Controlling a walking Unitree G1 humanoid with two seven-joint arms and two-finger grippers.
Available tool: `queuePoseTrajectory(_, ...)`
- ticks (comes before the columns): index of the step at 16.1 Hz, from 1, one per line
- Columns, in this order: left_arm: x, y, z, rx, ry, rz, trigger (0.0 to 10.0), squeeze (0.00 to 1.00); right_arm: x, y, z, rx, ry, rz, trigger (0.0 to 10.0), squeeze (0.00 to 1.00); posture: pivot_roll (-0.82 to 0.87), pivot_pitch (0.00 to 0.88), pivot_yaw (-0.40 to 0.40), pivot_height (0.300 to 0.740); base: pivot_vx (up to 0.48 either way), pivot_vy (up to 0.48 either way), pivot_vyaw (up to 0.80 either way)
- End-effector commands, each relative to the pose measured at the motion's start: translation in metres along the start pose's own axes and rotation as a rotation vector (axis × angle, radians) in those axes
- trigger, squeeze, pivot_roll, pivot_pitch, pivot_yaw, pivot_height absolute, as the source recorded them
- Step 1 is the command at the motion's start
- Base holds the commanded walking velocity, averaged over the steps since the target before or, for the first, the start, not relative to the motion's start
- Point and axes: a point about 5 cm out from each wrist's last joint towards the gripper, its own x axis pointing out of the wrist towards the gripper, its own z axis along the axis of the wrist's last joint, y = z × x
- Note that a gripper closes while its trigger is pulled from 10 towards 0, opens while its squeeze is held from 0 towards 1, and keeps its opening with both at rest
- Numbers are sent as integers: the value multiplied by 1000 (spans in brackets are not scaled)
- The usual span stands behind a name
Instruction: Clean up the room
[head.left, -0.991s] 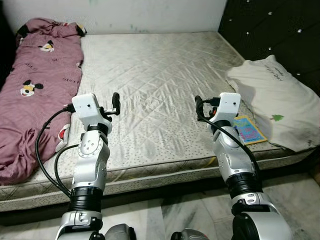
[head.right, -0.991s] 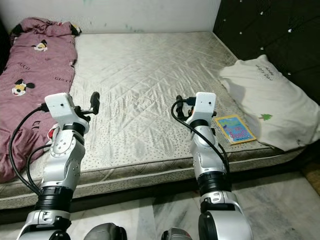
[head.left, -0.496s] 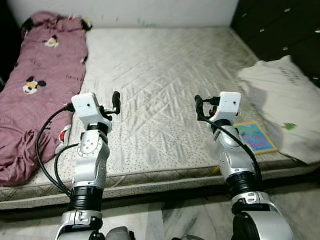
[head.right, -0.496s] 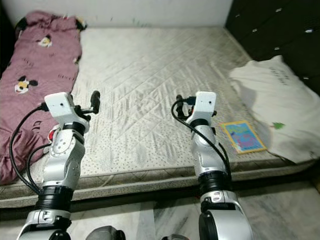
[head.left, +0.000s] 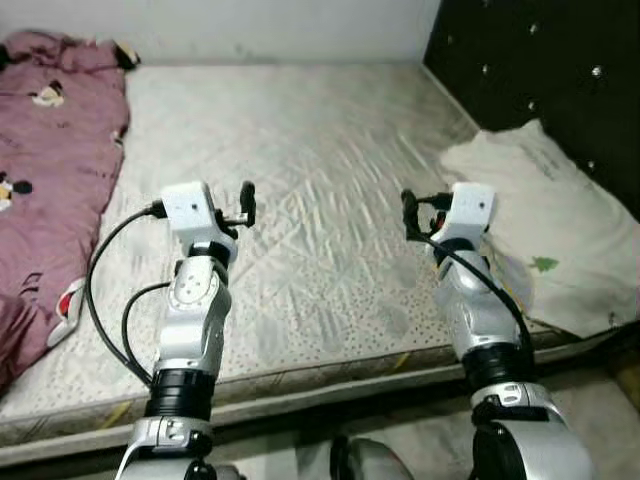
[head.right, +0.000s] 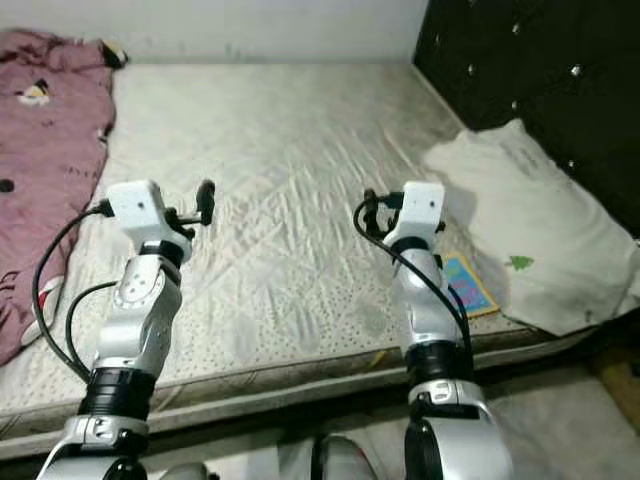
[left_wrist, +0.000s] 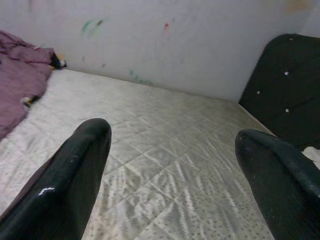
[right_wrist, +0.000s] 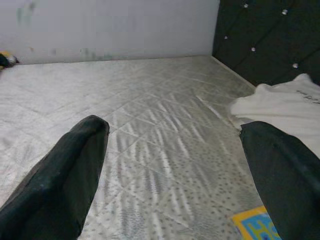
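Observation:
A bare quilted mattress (head.left: 320, 140) lies before me. A pink cartoon-print blanket (head.left: 50, 130) is crumpled along its left side. A white pillow (head.left: 540, 230) rests at the right, against the black tufted headboard (head.left: 540, 70). A small colourful booklet (head.right: 466, 285) lies on the mattress beside the pillow, partly behind my right arm. Both arms are raised over the near edge of the bed. My left gripper (left_wrist: 170, 135) is open and holds nothing. My right gripper (right_wrist: 175, 127) is also open and holds nothing, with the booklet (right_wrist: 252, 225) just off to its side.
A white wall (left_wrist: 165, 40) with faint colour marks runs behind the bed. The mattress's front edge (head.left: 330, 375) is close to my body, with pale floor below it. A red and white patch (head.left: 68, 300) shows at the blanket's near edge.
The camera has turned to the right: the blanket sits further left and the pillow and headboard closer in. Both arms stay raised and both grippers stay open.

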Motion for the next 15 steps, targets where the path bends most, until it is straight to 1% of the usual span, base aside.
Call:
queuePoseTrajectory(1,-1,6,1,10,0,19,10000,0,1,8,1,6,1,20,10000,0,38,0,-36,740,0,0,0)
queuePoseTrajectory(4,-1,8,-1,0,7,40,10000,0,1,8,1,6,1,19,10000,0,36,0,-35,740,0,0,0)
queuePoseTrajectory(5,-1,9,-2,-5,12,47,10000,0,1,8,0,4,7,19,10000,0,36,0,-35,740,0,0,-419)
queuePoseTrajectory(6,-1,9,-2,-5,14,48,10000,0,1,8,0,4,7,20,10000,0,36,0,-35,740,0,311,-800)
queuePoseTrajectory(15,-1,10,-3,-23,18,56,10000,0,2,8,0,4,12,25,10000,0,33,0,-38,740,0,480,0)
